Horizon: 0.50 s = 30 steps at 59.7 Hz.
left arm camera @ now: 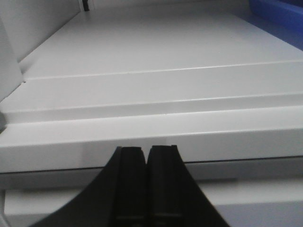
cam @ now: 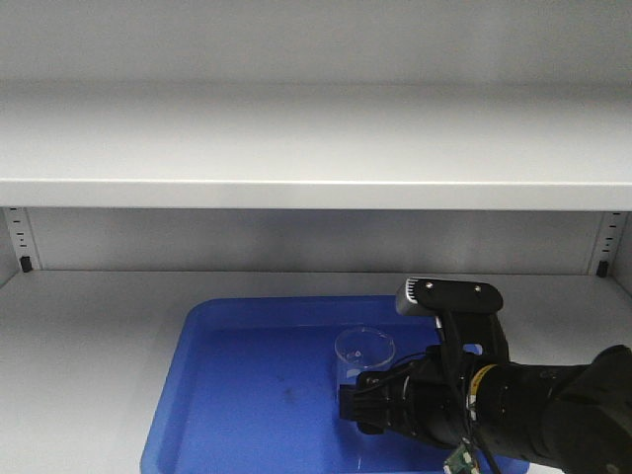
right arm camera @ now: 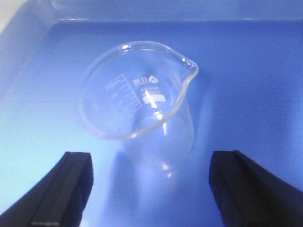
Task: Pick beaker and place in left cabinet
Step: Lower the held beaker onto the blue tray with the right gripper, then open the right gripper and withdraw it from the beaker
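Note:
The beaker (cam: 363, 351) is small, clear glass with a pour spout, and stands upright in a blue tray (cam: 237, 395). The tray rests on a wide grey shelf (cam: 89, 326) of the left cabinet. My right gripper (cam: 348, 405) reaches in from the right, just in front of the beaker. In the right wrist view the beaker (right arm camera: 142, 104) sits slightly ahead of the open right gripper (right arm camera: 150, 161), centred between its two black fingers, untouched. My left gripper (left arm camera: 146, 150) is shut on nothing, low before a grey shelf edge (left arm camera: 142, 142).
Another grey shelf (cam: 296, 148) hangs over the tray. Slotted rails (cam: 15, 237) stand in the back corners. A corner of the blue tray (left arm camera: 279, 12) shows at the far right of the left wrist view. A side wall (left arm camera: 9, 66) rises on the left.

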Motion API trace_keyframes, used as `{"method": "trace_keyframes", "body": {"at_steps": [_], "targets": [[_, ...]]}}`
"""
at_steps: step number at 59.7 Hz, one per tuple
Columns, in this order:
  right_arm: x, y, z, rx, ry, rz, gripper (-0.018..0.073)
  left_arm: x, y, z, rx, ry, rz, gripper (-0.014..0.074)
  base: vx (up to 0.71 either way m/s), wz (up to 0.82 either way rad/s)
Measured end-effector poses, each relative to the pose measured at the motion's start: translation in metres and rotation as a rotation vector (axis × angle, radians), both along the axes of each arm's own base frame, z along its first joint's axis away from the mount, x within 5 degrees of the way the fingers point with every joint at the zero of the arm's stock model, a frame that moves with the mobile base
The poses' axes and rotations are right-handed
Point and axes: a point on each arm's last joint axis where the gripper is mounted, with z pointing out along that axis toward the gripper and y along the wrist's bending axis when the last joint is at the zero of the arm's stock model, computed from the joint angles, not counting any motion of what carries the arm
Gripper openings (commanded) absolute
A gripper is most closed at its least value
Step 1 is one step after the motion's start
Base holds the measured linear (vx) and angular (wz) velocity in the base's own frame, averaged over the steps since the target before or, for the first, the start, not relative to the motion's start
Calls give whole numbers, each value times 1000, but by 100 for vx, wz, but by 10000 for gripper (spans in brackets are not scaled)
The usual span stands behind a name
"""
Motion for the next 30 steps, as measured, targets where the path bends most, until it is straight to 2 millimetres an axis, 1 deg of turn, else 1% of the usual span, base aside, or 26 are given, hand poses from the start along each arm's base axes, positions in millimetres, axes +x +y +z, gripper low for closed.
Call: {"method": "trace_keyframes", "body": {"at_steps": [11,21,27,30], "targets": [[-6,-3,6,0,11,1,553,0,0,0,0,0,0,4,0,0],[-14,-8,19,17,-23,4,546,0,0,0,0,0,0,4,0,0],[-19,-12,27,15,-47,13,508,0,0,0,0,0,0,4,0,0],[-23,-14,32,10,-55,18,462,0,0,0,0,0,0,4,0,0]]}}
